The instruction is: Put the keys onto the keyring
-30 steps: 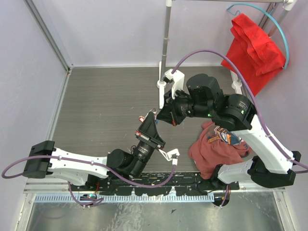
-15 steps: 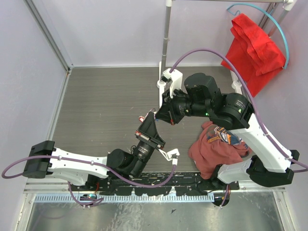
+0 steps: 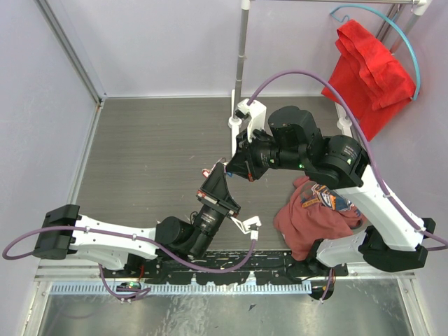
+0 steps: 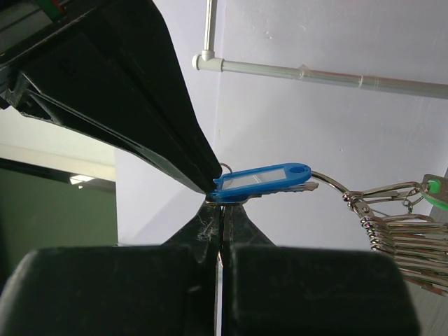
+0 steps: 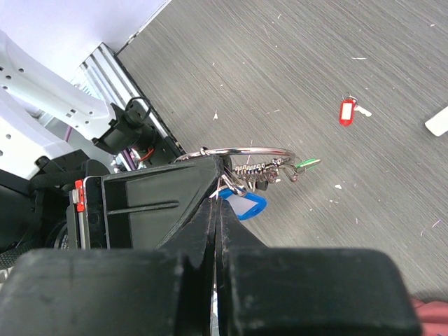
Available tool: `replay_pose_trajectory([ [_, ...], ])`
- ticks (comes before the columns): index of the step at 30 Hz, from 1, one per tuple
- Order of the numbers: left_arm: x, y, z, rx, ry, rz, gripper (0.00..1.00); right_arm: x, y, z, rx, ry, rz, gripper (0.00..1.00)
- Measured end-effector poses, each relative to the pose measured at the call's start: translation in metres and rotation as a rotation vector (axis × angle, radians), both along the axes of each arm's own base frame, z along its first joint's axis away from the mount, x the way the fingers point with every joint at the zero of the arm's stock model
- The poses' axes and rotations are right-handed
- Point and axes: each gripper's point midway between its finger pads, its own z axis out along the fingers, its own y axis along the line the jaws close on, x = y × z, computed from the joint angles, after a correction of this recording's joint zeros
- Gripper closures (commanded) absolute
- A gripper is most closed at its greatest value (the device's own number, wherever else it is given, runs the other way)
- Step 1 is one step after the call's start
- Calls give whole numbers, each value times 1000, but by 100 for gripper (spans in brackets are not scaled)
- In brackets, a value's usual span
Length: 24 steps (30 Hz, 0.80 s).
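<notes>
Grey wood-grain desk (image 3: 154, 140), lilac walls (image 3: 168, 42). Over the last second the right arm (image 3: 336, 164) nudged left, then settled; the left arm (image 3: 119, 241) hasn't moved. Grips unchanged, tips meeting above mid-desk. The right end effector (image 5: 215, 183) is fully closed, pinching the blue-tagged key in the air. The left end effector (image 4: 218, 206) is fully closed on the keyring. I read this as threading alignment. The red-tagged key (image 5: 346, 110) lies on the desk, apart.

Grey wood-grain tabletop (image 3: 140, 154) is shown. A red-tagged key (image 5: 346, 110) is left lying on it. A crumpled shirt (image 3: 315, 210) is dumped well right of that key.
</notes>
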Motion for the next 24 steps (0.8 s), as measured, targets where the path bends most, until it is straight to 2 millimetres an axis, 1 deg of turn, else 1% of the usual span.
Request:
replay_pose_trajectory([
  [24, 1, 1, -1, 1, 5, 9, 100, 6, 1, -2, 1, 27, -17, 99],
])
